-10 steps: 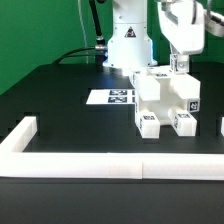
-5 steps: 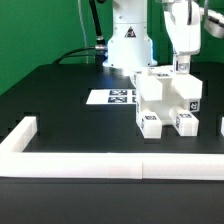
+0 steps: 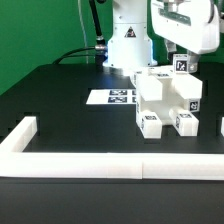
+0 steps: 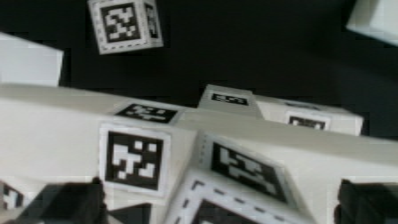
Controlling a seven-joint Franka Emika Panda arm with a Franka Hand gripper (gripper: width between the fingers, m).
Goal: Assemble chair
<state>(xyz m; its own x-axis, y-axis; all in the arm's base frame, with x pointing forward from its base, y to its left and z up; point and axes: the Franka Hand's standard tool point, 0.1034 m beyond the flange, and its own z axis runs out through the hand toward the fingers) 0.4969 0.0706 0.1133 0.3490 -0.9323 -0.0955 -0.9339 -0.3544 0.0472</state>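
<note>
My gripper (image 3: 181,56) hangs jaws apart, gripping nothing, just above the chair (image 3: 165,100); in the exterior view the marker board (image 3: 110,97) lies at its eight o'clock.

Green backdrop (image 3: 40,30), black tabletop (image 3: 60,105), long white border wall (image 3: 100,165) along its front edge
</note>
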